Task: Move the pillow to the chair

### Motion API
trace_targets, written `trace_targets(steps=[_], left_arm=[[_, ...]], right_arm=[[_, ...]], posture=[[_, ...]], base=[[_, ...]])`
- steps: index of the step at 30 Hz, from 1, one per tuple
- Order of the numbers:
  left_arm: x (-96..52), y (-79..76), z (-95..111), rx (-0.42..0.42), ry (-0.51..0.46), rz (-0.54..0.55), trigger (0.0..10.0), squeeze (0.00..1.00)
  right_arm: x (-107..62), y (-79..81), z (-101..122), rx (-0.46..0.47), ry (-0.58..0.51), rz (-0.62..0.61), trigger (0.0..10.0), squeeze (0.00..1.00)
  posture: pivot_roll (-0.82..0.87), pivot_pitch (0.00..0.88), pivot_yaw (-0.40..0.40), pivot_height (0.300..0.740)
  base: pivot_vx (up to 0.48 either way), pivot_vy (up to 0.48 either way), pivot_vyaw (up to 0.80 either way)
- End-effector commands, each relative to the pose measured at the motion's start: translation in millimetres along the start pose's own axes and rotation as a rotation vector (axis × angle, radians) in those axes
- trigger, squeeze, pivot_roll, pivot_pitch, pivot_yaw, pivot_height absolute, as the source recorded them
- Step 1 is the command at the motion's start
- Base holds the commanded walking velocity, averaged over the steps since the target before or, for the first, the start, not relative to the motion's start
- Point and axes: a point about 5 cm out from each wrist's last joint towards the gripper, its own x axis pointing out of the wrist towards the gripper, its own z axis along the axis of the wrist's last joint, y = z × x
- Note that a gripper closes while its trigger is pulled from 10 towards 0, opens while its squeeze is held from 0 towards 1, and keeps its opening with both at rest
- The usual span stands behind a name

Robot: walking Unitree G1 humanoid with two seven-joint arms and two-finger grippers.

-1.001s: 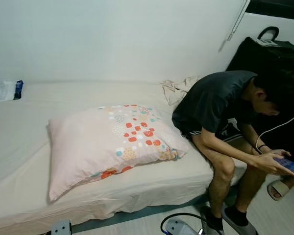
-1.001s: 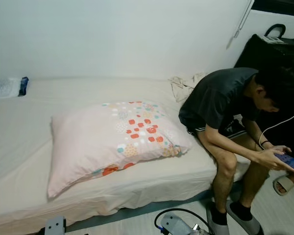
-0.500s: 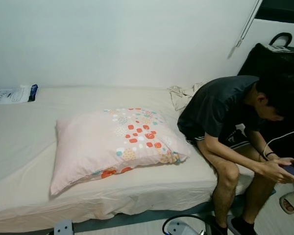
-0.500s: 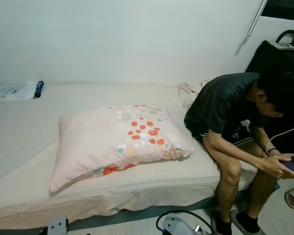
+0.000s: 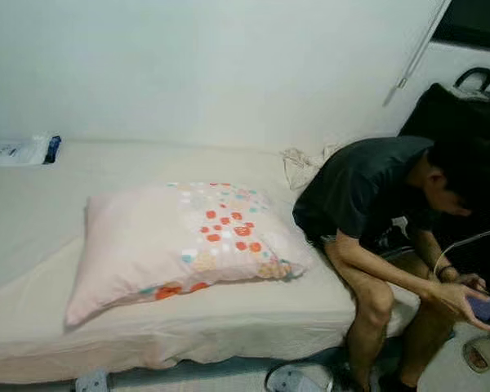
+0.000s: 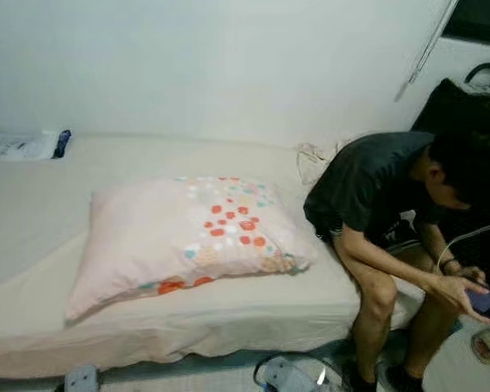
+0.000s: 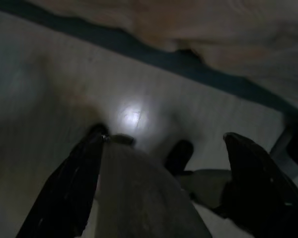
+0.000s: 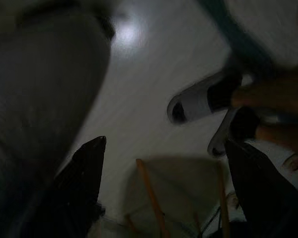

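The pillow (image 5: 180, 242) is pale pink with red, orange and teal dots. It lies flat on the beige bed (image 5: 33, 220), near the front edge and a little left of centre. Both arms hang low in front of the bed, well below the pillow and not touching it. In the left wrist view my left gripper (image 7: 161, 191) is open over the pale floor beside the bed's base. In the right wrist view my right gripper (image 8: 169, 193) is open too, with nothing between its fingers.
A person (image 5: 376, 192) in a dark shirt sits on the bed's right end, bent over a phone (image 5: 483, 307). A black bag (image 5: 461, 102) stands behind. Crumpled cloth (image 5: 304, 162) lies by the wall, a packet (image 5: 16, 150) far left. Slippers (image 8: 201, 101) and thin wooden legs (image 8: 150, 198) are on the floor.
The whole picture has shifted and blurred, so the camera has moved. The pillow lies where it was on the bed, and the person still sits bent over the phone.
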Motion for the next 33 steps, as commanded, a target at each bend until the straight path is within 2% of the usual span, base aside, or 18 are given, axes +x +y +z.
trace_targets(steps=[1, 8, 13, 16, 19, 26, 33], left_arm=[[-2.1, 5.9, -5.6, -0.009, 0.016, 0.035, 10.0, 0.00], [0.7, 5.9, 7.6, -0.066, -0.046, 0.042, 10.0, 0.00], [2.0, 1.7, 11.7, -0.066, -0.060, 0.026, 10.0, 0.00], [4.0, -3.7, 18.4, -0.041, -0.080, 0.012, 10.0, 0.00], [4.6, -3.7, 22.6, -0.068, -0.103, 0.022, 10.0, 0.00], [7.0, -12.7, 37.7, -0.080, -0.169, -0.033, 10.0, 0.00], [8.4, -20.3, 52.7, -0.113, -0.234, -0.100, 10.0, 0.00]], right_arm=[[0.9, 4.0, 0.3, -0.007, 0.000, 0.012, 10.0, 0.00], [0.8, 4.1, 0.5, -0.018, -0.001, 0.020, 10.0, 0.00], [0.7, 3.8, 0.5, -0.021, -0.001, 0.019, 10.0, 0.00], [0.6, 3.2, 1.1, -0.025, -0.002, 0.019, 10.0, 0.00], [0.5, 3.0, 1.3, -0.024, -0.003, 0.019, 10.0, 0.00], [0.5, 6.1, 4.8, 0.044, -0.060, 0.064, 10.0, 0.00], [0.3, 5.6, 6.1, 0.035, -0.065, 0.069, 10.0, 0.00]], posture=[[0.17, 0.035, -0.154, 0.730], [0.17, 0.044, -0.157, 0.730], [0.17, 0.043, -0.159, 0.730], [0.17, 0.043, -0.158, 0.730], [0.17, 0.045, -0.158, 0.730], [0.17, 0.047, -0.158, 0.730], [0.18, 0.043, -0.164, 0.730]], base=[[0.000, 0.000, 0.00], [0.000, 0.000, 0.00], [0.000, 0.000, 0.00], [0.000, -0.480, 0.00], [0.000, -0.320, 0.00], [0.000, 0.000, 0.00], [0.000, 0.000, 0.78]])
